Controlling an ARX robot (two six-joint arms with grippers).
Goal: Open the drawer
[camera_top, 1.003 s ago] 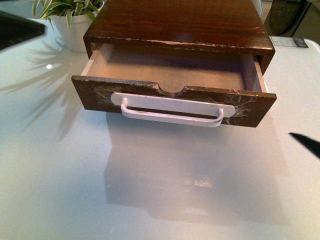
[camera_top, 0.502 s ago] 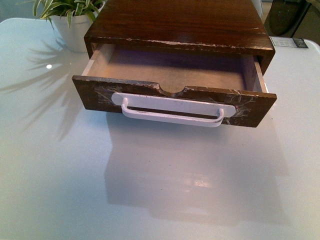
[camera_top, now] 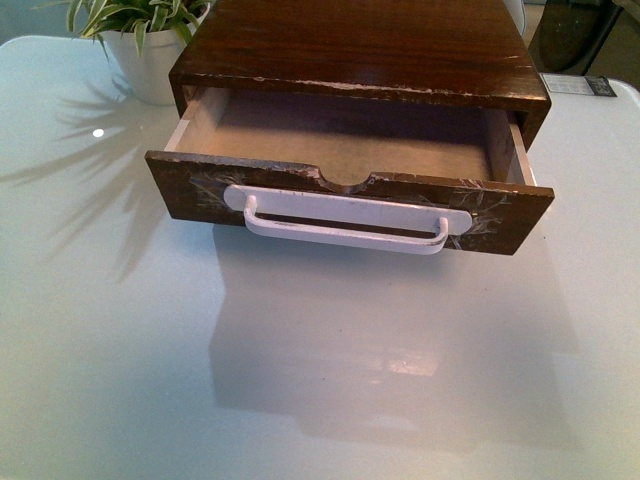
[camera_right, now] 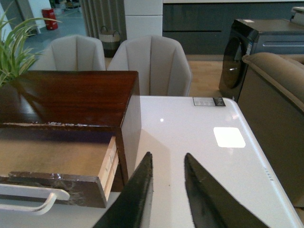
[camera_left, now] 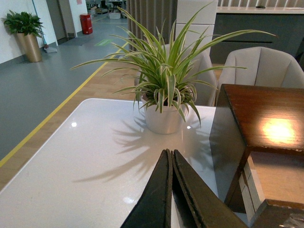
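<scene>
Our drawer [camera_top: 345, 200] sits pulled well out of its cabinet [camera_top: 360, 45] on the white surface [camera_top: 120, 350]. Our left pincer [camera_left: 171, 190] is clenched on nothing; our right pincer [camera_right: 168, 183] is released, beside the cabinet.

Glossy white worktop [camera_top: 120, 330], potted spider plant [camera_left: 166, 95] on it. Beige chairs [camera_right: 154, 64] behind. Grey floor w/ yellow line [camera_left: 52, 114], red bin [camera_left: 86, 23], dark cabinets [camera_right: 209, 23].

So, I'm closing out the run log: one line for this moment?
drawer: pulled out, looks empty | handle: free | left gripper: shut | right gripper: open, holding nothing
</scene>
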